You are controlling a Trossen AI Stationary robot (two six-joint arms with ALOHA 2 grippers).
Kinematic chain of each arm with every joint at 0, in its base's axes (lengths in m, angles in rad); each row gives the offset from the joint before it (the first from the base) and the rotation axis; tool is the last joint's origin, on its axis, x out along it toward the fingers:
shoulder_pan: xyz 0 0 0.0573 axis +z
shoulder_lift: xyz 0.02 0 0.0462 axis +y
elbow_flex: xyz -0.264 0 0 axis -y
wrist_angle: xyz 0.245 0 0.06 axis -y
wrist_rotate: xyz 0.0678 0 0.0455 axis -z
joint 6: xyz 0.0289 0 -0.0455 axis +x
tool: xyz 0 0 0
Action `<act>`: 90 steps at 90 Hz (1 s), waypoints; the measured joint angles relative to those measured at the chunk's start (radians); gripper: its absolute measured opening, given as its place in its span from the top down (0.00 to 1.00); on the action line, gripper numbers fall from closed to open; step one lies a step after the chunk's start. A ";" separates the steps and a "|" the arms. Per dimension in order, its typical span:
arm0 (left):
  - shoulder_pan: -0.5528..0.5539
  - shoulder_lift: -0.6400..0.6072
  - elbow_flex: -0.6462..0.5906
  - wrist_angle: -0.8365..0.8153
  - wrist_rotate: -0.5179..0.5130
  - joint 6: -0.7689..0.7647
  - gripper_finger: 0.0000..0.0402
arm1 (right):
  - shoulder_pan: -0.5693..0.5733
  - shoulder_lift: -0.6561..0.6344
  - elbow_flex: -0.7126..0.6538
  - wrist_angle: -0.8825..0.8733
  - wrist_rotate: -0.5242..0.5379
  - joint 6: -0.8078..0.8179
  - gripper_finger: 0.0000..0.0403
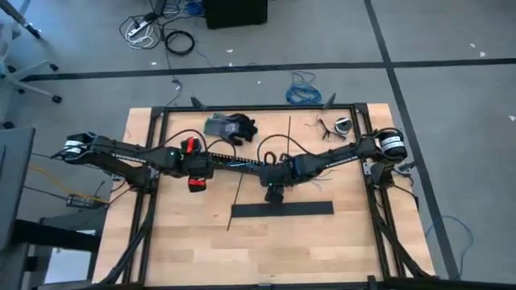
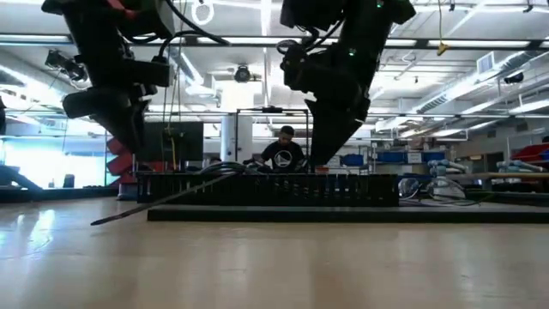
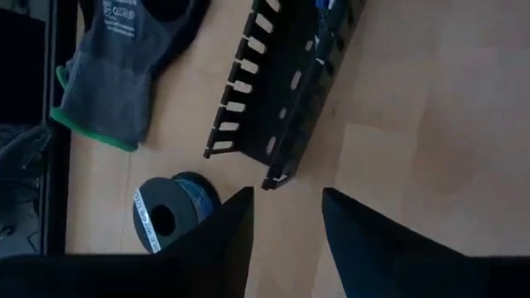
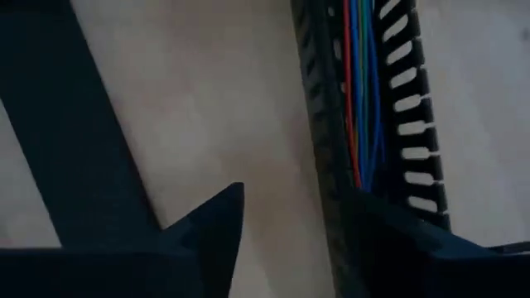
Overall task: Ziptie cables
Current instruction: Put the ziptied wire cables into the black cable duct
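wooden table in a workshop; a seated person shows beyond it. cables lie inside the slotted duct; right gripper and left gripper, fingers apart, hover beside it. a ziptie lies near the duct.

Grey floor crossed by dark tape lines; ceiling strip lights; person seated behind surface.

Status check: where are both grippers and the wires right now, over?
Left gripper open, over bare wood near slotted duct. Right gripper open at the duct. Wires lying inside the duct. Zipties untouched on table. Glove and spool nearby.
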 joint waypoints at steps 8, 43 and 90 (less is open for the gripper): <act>0.000 0.000 0.000 0.016 0.011 -0.003 0.66 | -0.002 0.000 0.000 -0.002 0.000 -0.025 0.51; 0.000 0.000 0.000 0.042 0.049 -0.001 0.66 | -0.096 0.000 -0.092 0.030 -0.072 -0.041 0.33; 0.000 0.000 0.000 0.067 0.049 0.024 0.66 | -0.101 0.000 -0.158 -0.102 -0.167 -0.266 0.96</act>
